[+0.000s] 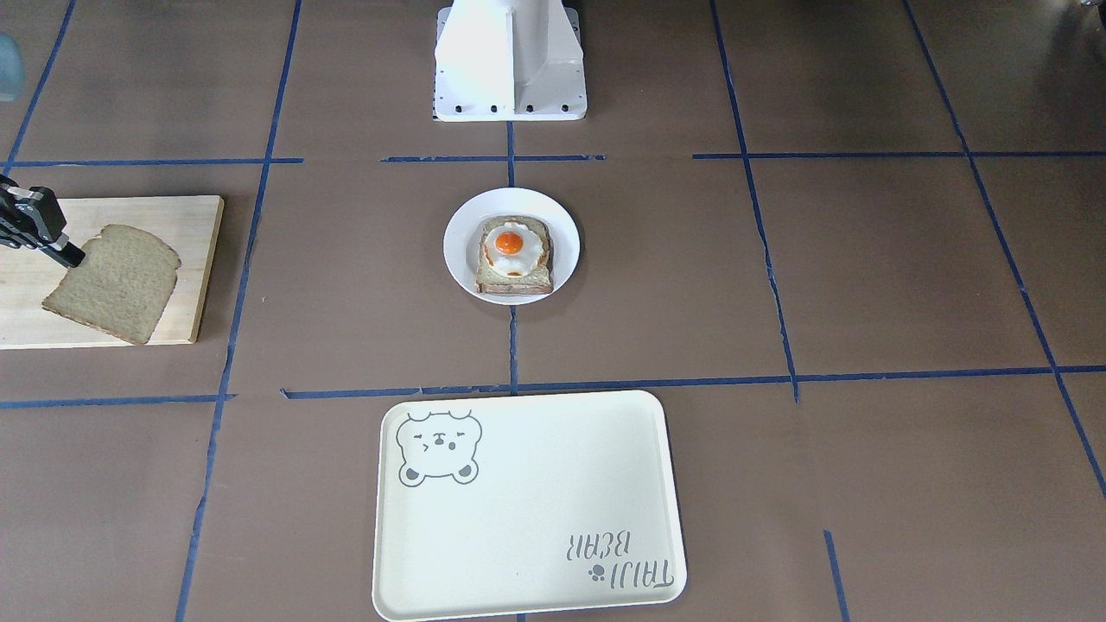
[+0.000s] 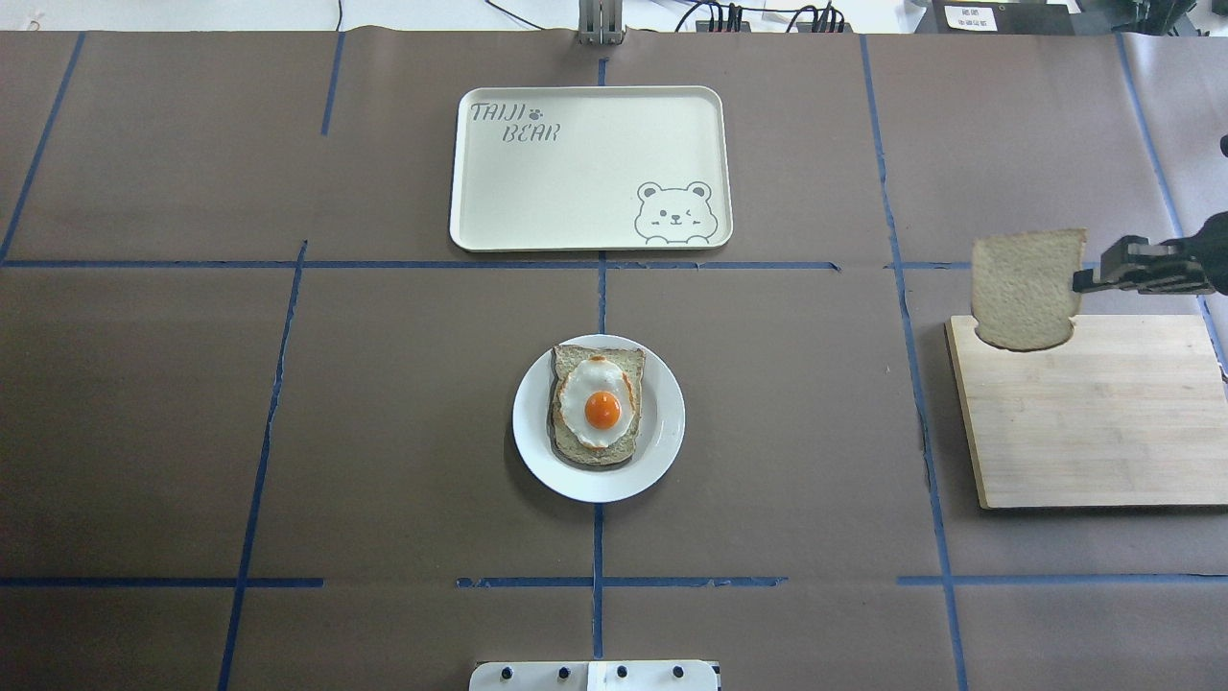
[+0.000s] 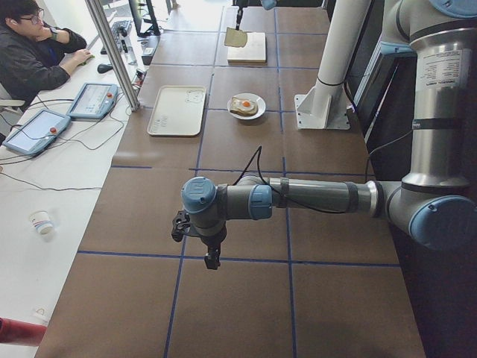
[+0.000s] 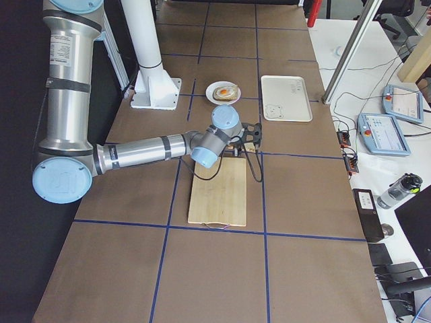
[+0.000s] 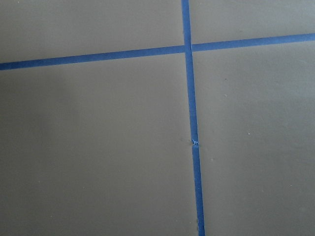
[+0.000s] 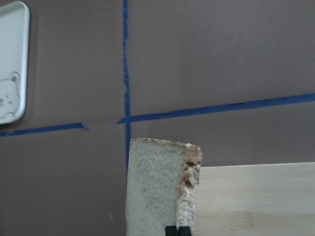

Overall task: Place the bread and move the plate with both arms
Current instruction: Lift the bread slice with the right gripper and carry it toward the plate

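Observation:
The plain bread slice (image 2: 1025,288) hangs lifted over the far edge of a wooden cutting board (image 2: 1103,422), pinched at its crust by my right gripper (image 2: 1079,280), which is shut on it. The front-facing view shows the same slice (image 1: 112,281) and gripper (image 1: 76,257), and the right wrist view shows the slice (image 6: 155,187) edge-on. The white plate (image 2: 532,441) sits mid-table and carries a slice topped with a fried egg (image 2: 597,405). My left gripper (image 3: 211,257) shows only in the exterior left view, low over bare table; I cannot tell if it is open.
A cream rectangular tray (image 2: 576,182) with a bear drawing lies beyond the plate on the operators' side. The white robot base (image 1: 510,60) stands behind the plate. Blue tape lines cross the brown table. An operator sits beside the table in the exterior left view.

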Action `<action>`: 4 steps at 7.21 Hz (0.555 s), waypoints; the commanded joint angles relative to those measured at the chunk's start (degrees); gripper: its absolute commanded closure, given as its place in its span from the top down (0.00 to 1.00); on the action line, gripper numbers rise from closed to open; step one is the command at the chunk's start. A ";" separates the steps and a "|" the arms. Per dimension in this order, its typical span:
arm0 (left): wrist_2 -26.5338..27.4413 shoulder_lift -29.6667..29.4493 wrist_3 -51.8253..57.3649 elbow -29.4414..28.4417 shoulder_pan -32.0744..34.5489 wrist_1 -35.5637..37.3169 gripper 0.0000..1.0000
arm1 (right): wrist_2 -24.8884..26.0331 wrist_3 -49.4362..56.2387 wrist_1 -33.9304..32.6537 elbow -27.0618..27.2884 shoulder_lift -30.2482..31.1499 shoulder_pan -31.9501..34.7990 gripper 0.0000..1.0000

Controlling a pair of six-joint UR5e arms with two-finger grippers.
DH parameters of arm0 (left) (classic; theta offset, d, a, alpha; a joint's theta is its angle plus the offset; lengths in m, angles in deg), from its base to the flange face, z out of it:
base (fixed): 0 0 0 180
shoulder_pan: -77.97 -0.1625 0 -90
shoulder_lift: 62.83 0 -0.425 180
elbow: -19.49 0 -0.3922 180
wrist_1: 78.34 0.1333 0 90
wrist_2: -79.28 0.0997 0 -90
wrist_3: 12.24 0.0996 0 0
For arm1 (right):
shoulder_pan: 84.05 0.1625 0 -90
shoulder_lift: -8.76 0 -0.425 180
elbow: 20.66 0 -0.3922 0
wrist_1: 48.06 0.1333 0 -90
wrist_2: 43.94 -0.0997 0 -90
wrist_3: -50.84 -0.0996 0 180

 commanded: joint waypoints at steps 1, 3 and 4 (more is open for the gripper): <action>0.00 0.00 0.01 -0.14 0.00 0.00 1.00 | 2.02 -17.44 4.34 0.16 -11.42 -8.65 0.00; 0.00 0.00 0.01 -0.31 0.00 0.00 1.00 | 14.98 -24.87 4.53 0.34 -19.17 -20.87 0.00; 0.00 0.00 -0.08 -0.40 0.00 0.00 1.00 | 23.49 -25.15 4.53 -0.01 -21.90 -28.07 0.00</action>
